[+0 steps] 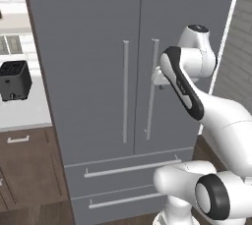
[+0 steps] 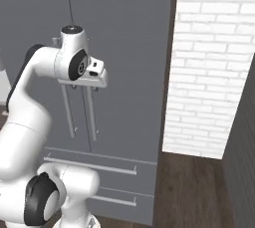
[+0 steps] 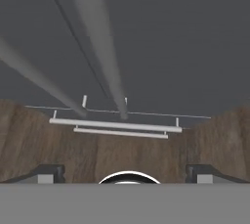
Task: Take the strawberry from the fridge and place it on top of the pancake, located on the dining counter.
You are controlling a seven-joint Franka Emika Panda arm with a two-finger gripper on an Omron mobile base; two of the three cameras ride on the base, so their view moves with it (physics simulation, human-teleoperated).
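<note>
fridge (image 1: 98, 71) doors shut, arm's hand in front of the right door handle (image 1: 151, 89), gripper (image 1: 158, 79) mostly hidden; black toaster (image 1: 14, 80) on counter (image 1: 24, 113) far left.

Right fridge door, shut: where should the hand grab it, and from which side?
Take the right door's vertical bar handle, around mid-height where the hand hangs, coming straight in from the front. The bar stands off the fridge door face, so open fingers could likely straddle it sideways and pull outward.
</note>
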